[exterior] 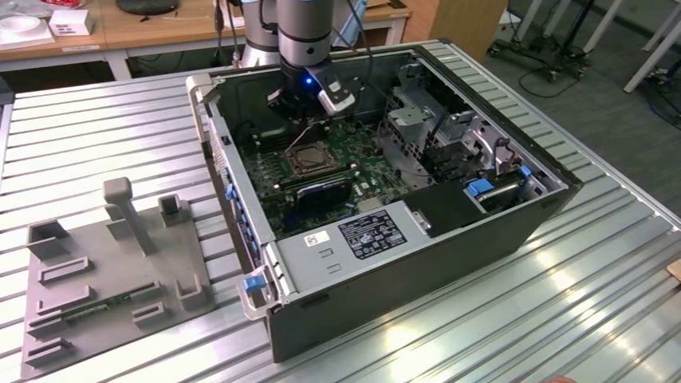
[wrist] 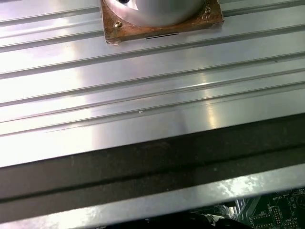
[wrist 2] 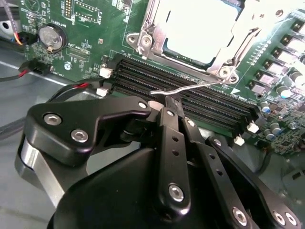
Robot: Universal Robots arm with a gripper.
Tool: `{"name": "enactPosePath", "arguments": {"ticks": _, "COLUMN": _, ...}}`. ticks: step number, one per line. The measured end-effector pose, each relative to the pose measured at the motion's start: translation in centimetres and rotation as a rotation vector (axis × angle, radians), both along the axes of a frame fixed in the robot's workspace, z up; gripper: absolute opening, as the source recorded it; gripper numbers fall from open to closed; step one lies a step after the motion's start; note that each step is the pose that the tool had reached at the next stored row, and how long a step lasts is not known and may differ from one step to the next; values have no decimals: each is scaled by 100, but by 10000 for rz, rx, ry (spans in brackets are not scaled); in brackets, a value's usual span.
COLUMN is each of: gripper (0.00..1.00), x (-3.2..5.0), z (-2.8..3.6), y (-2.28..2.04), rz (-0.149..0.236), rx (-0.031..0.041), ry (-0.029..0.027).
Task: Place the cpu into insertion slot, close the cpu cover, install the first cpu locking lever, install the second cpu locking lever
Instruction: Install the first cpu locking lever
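The arm (exterior: 303, 28) drops almost straight down from the upper middle of the exterior view into the open computer case (exterior: 426, 263), which lies on its side on the ribbed metal table (exterior: 596, 319); the wrist shows a small blue light, and the gripper (exterior: 298, 112) hangs just above the insertion slot (exterior: 306, 158) at the middle of the green board. In the second wrist view the gripper (wrist 2: 162, 101) has its black links converging; the fingers are drawn together, their tips at the free end of a thin silvery locking lever (wrist 2: 190, 88); they do not actually pinch it.

The cpu (wrist 2: 202, 26) lies flat in the slot, pale face up; the cpu cover (wrist 2: 143, 40) is folded down around it, framing the face. The lever's long axis runs at a slant across the black memory slots (wrist 2: 219, 107) just beside the socket, from the socket's corner out to the fingertips, raised a little above the slots. In the exterior view the socket's edges run parallel to the case walls, diagonal to the frame.

A grey fixture tray (exterior: 96, 279) sits at the lower left of the exterior view, well apart from the case.
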State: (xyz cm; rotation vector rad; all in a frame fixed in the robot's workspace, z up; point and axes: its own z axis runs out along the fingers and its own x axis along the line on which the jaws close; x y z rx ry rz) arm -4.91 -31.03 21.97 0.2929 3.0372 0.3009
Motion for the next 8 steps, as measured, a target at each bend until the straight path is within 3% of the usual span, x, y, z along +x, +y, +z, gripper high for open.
{"name": "enactPosePath", "arguments": {"ticks": 3, "gripper": 10, "x": 0, "z": 11, "y": 0, "rz": 1, "rx": 36, "ry": -1}}
{"name": "enactPosePath", "arguments": {"ticks": 8, "gripper": 10, "x": -54, "z": -11, "y": 5, "rz": 2, "rx": 178, "ry": -28}}
